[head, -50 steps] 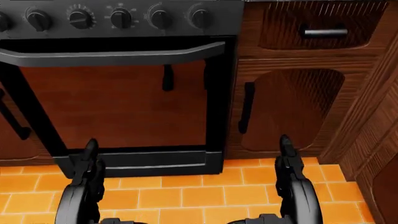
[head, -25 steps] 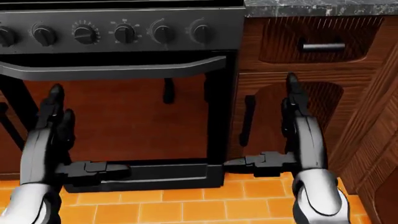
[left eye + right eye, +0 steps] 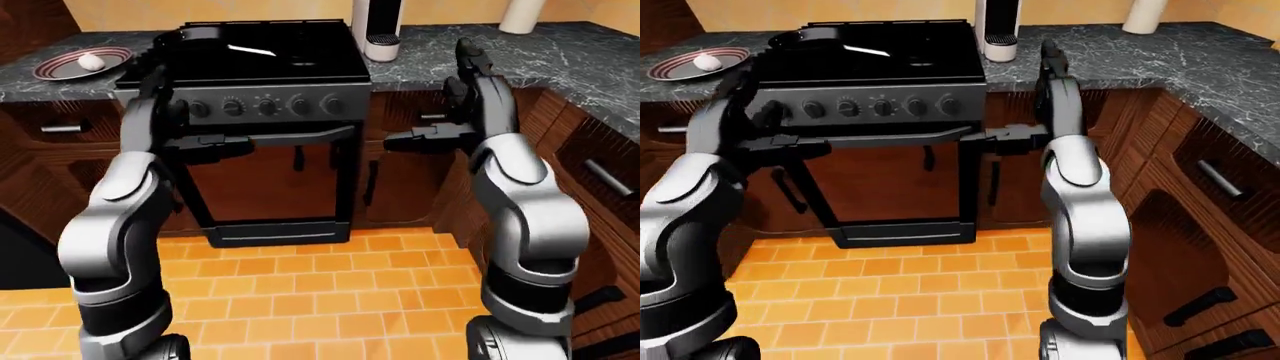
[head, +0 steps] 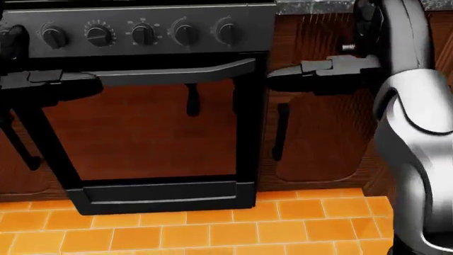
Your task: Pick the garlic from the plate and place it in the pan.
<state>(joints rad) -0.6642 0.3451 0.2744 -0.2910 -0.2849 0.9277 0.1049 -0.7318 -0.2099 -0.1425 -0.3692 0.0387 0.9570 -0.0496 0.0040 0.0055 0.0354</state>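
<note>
The garlic [image 3: 91,61], a small white bulb, lies on a striped plate [image 3: 60,71] on the dark counter at the upper left of the left-eye view. A black pan [image 3: 802,36] sits on the upper left part of the black stove [image 3: 290,64]. My left hand [image 3: 165,105] is open, fingers up, raised before the stove's left edge, right of and below the plate. My right hand [image 3: 455,97] is open and empty, raised at the stove's right side. Neither hand touches the garlic.
The oven door with its bar handle [image 4: 170,71] and a row of knobs [image 4: 142,34] faces me. A white appliance [image 3: 378,30] stands on the counter right of the stove. Wooden cabinets [image 3: 410,180] line both sides and the right wall. Orange tiles [image 3: 320,292] cover the floor.
Both hands have risen from near the floor to the height of the stove knobs and spread apart. The head view has shifted slightly.
</note>
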